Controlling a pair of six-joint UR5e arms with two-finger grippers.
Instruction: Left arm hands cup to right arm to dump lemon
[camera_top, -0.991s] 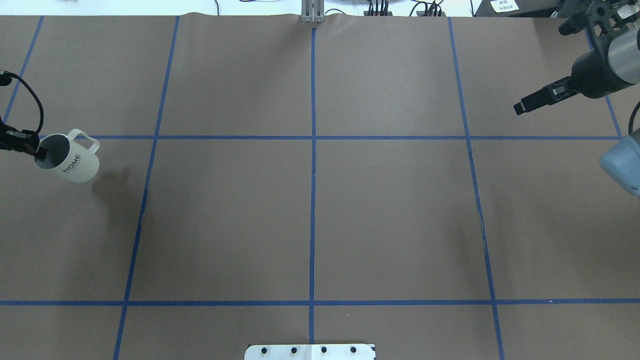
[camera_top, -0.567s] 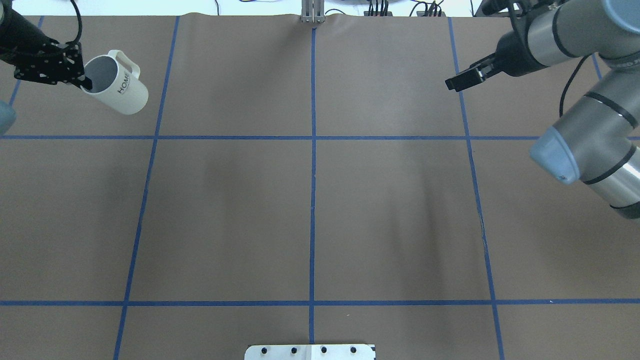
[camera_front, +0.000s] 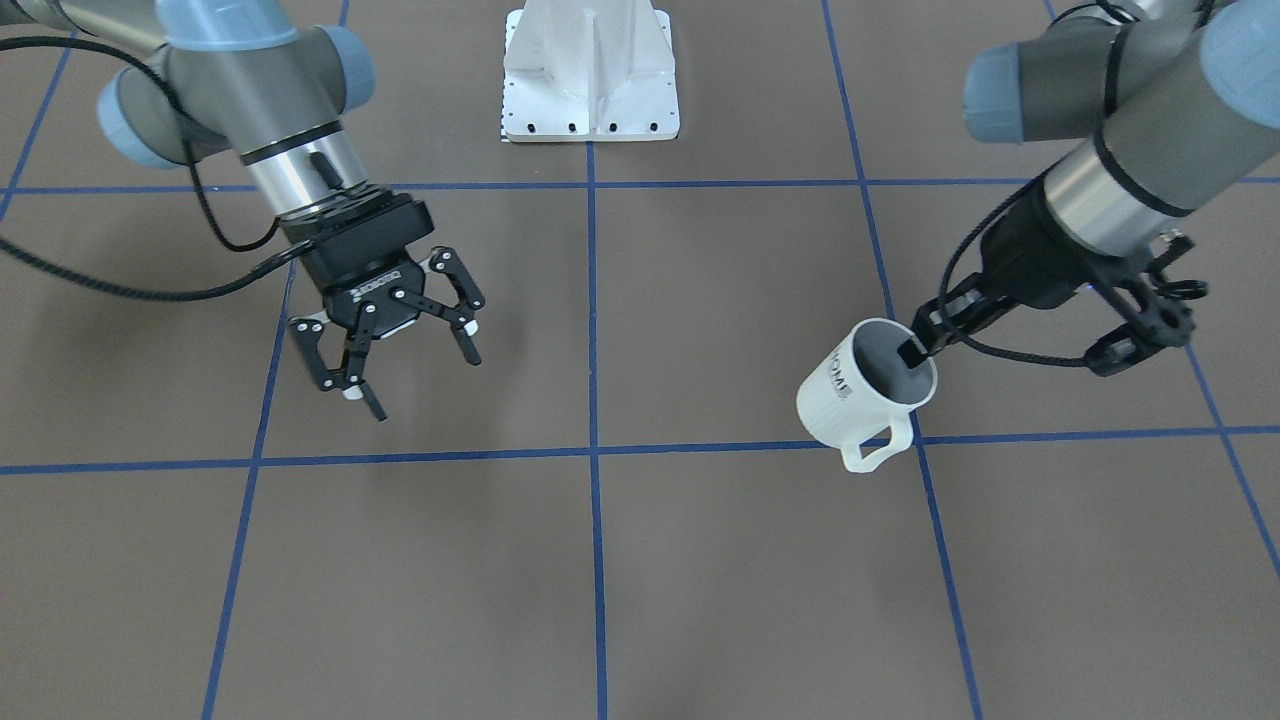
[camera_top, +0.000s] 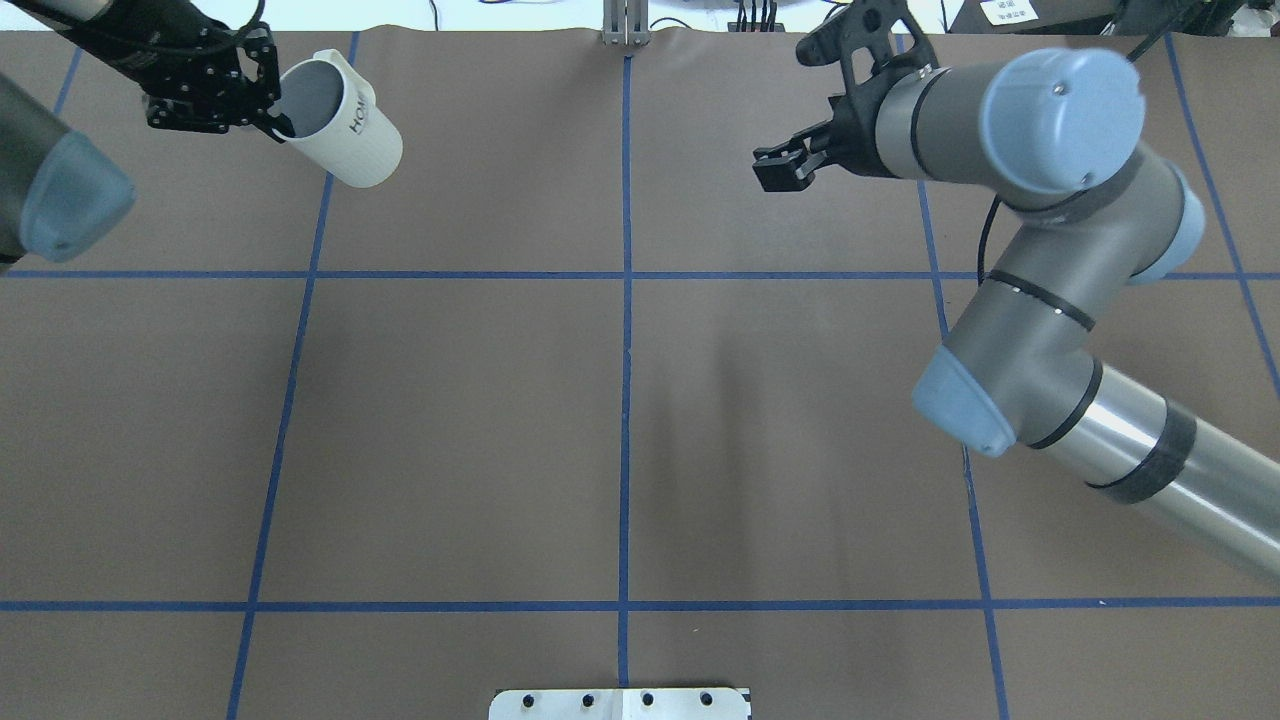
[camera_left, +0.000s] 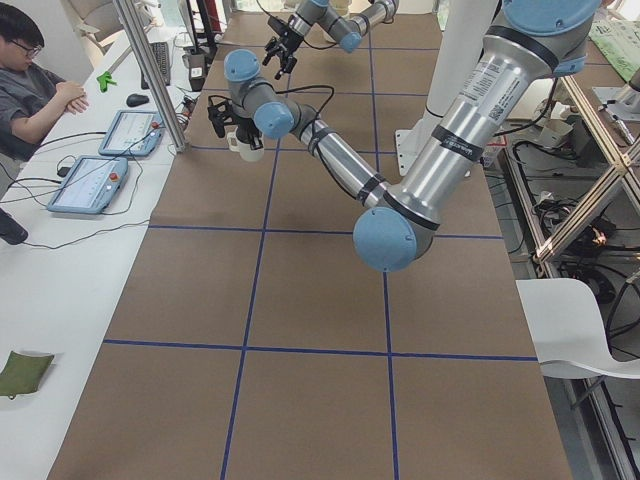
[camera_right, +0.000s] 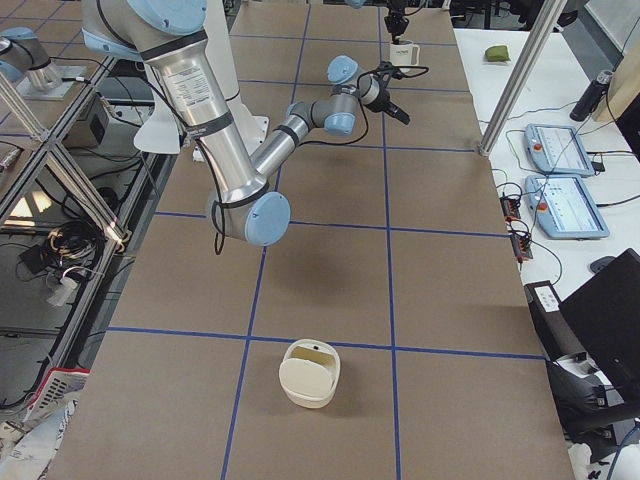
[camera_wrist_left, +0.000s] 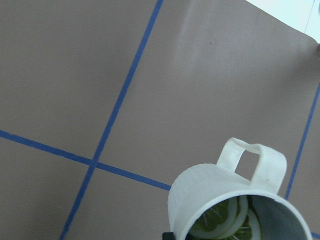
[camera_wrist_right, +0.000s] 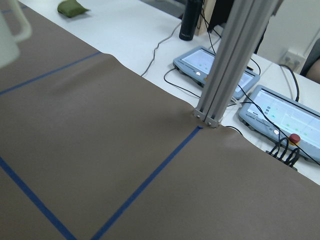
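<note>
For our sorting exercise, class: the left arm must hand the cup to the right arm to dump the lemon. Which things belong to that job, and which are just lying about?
Job: cup; lemon inside it; left gripper pinching its rim; right gripper, open.
Lying about: white lidded container; tablets; green pouch; black bottle.

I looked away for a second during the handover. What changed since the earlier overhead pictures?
The left gripper carried the cup forward and toward the table's middle; the right gripper swung inward toward it. Unchanged: the left gripper grips the cup's rim, the right gripper holds nothing.
</note>
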